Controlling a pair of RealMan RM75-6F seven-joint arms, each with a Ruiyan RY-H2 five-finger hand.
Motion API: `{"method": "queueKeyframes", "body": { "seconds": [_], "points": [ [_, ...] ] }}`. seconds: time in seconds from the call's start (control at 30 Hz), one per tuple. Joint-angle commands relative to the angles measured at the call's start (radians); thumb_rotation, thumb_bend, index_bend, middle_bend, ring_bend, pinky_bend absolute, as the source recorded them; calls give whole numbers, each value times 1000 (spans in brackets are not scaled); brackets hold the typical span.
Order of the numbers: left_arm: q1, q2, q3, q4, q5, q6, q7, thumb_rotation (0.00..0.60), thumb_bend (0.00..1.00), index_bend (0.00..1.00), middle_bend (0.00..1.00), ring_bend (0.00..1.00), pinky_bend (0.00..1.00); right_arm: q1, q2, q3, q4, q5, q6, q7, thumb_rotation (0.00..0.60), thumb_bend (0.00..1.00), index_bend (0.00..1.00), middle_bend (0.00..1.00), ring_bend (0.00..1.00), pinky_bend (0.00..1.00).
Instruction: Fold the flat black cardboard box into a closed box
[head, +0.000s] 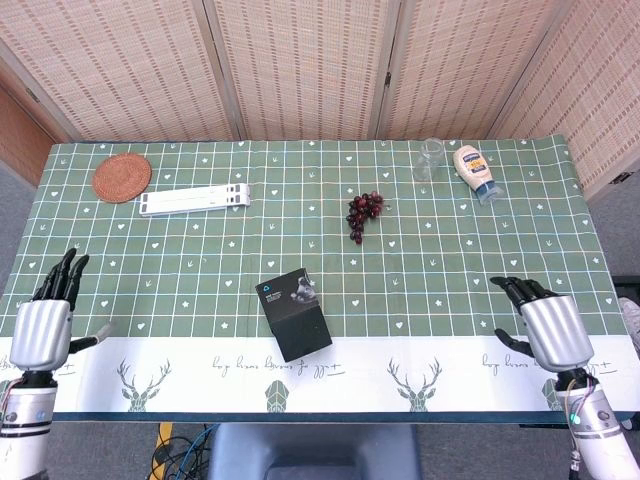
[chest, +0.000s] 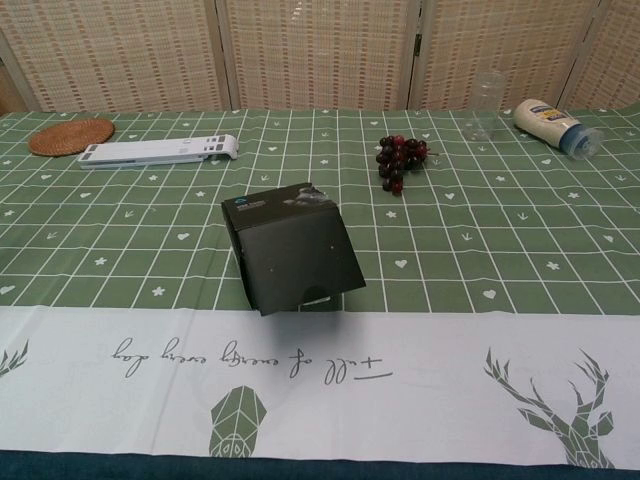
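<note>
From the head view, the black box (head: 296, 314) stands assembled near the middle of the counter's (head: 500, 240) front edge, untouched, which suggests the folding is done. The left hand (head: 44, 325) and right hand (head: 550, 326) sit at the front corners, fingers spread, holding nothing. In the chest view neither hand shows; the box's front flap looks closed, though possibly not fully tucked.

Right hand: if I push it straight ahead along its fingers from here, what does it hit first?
Probably nothing nearby. The right hand points away over bare tablecloth; the mayonnaise bottle and clear glass lie far off and left of that line. Height above the table is unclear.
</note>
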Motion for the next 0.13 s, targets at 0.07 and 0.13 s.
{"method": "queueKeyframes", "body": {
  "seconds": [0.07, 0.13],
  "points": [
    [48, 24, 29, -41, 18, 40, 32, 600, 67, 0, 0, 98, 348, -78, 5, -2, 68, 13, 32, 88, 600, 152, 222, 339, 364, 590],
    [67, 24, 37, -48, 26, 60, 43, 600, 67, 0, 0, 97, 348, -94, 6, -2, 78, 23, 22, 99, 600, 153, 222, 339, 361, 579]
  ]
}}
